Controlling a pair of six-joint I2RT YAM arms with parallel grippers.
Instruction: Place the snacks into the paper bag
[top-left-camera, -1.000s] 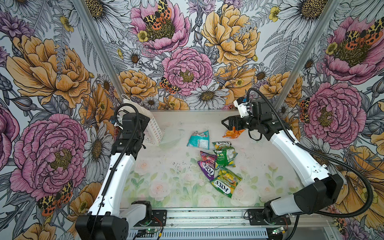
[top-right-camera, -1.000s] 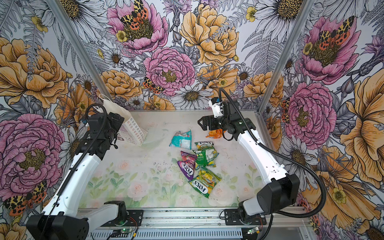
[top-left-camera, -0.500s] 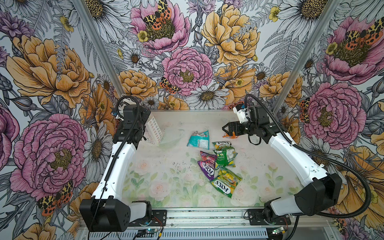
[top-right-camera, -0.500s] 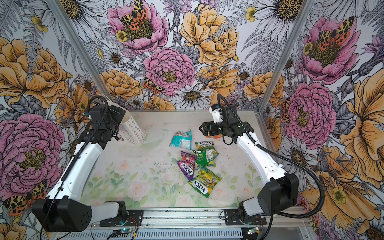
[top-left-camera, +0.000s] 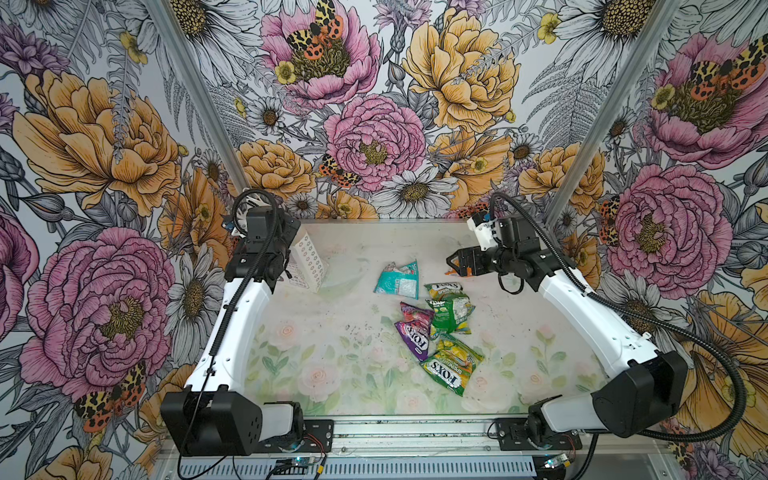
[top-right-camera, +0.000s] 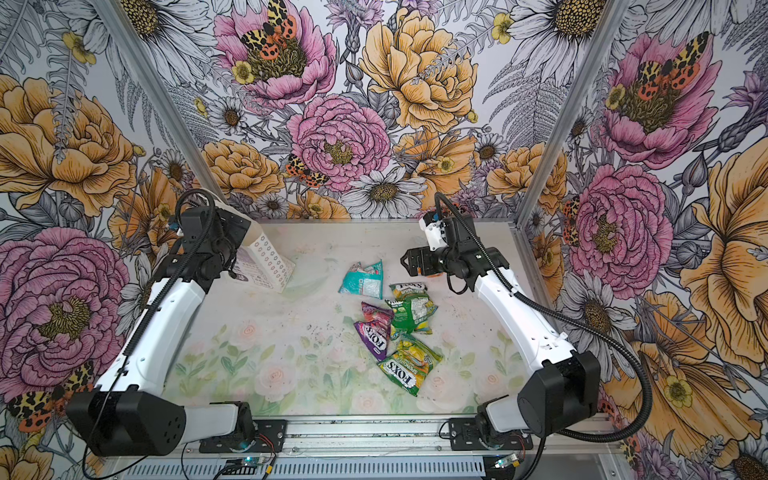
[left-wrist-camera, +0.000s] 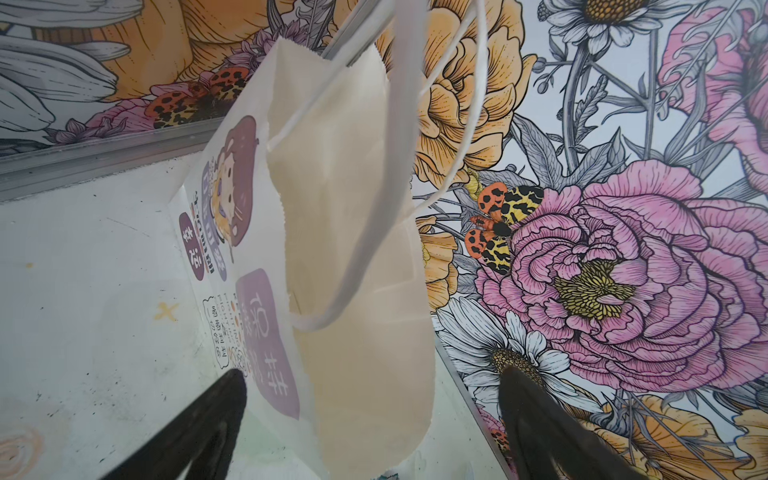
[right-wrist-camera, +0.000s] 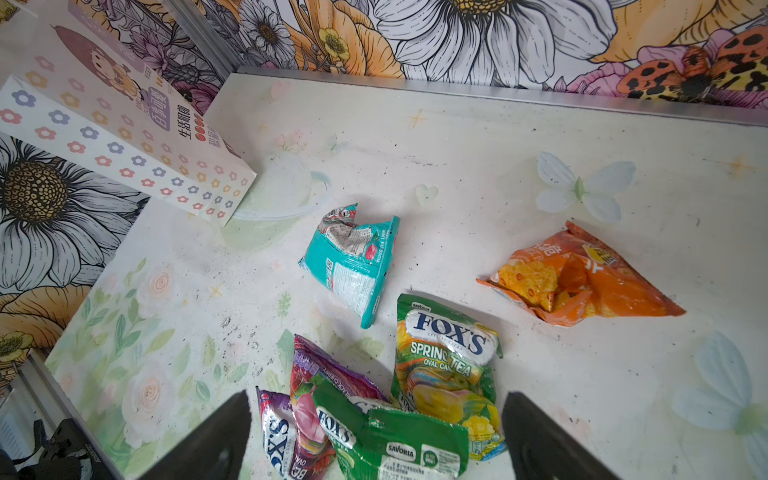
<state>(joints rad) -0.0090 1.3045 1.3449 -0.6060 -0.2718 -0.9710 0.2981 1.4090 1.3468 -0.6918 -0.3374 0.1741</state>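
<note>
The white paper bag stands at the back left, flower-patterned side showing. My left gripper is open; the bag's top panel and cord handles hang between its wide-apart fingers, which the wrist hides in both top views. Mid-table lie the snacks: a teal packet, green-yellow FOX'S packets and a purple one. My right gripper hovers open over the orange packet, holding nothing.
Flowered walls with metal corner posts close in the table at the back and both sides. The arm bases sit on a rail along the front edge. Bare tabletop spreads front left of the packets.
The left wrist has shifted back over the paper bag's top. The right gripper has moved over the orange packet, which now shows only as a sliver in the top views. The packets lie as before.
</note>
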